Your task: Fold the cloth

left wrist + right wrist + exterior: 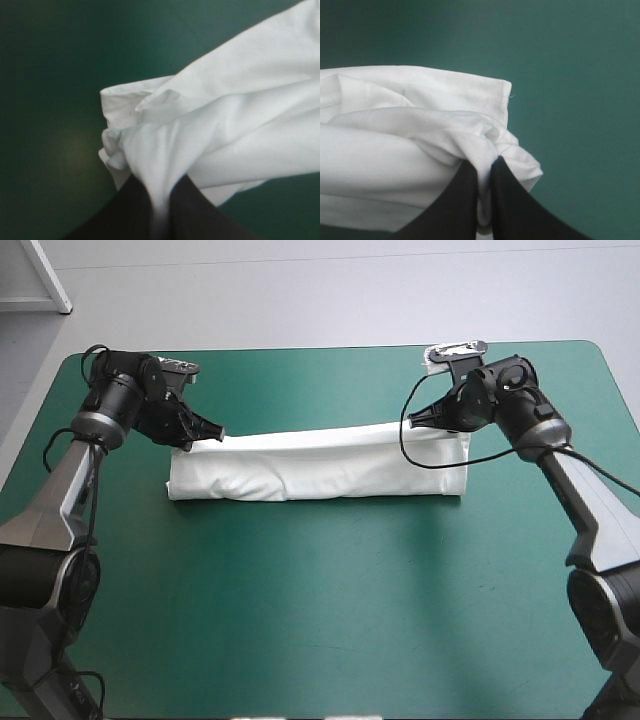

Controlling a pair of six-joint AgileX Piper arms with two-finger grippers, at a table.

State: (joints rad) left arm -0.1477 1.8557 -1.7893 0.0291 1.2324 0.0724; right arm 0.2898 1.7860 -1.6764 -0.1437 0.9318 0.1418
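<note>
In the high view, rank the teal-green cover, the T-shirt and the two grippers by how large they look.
1. teal-green cover, filling most of the view.
2. T-shirt, a long folded band.
3. left gripper and right gripper: they look alike, so they are not ranked against each other.

The teal-green table [320, 620] carries the white T-shirt [320, 475], folded into a long band.

Soft even overhead light, thin shadow beneath T-shirt [320, 472], faint glare on teal-green cover [70, 150]
</note>
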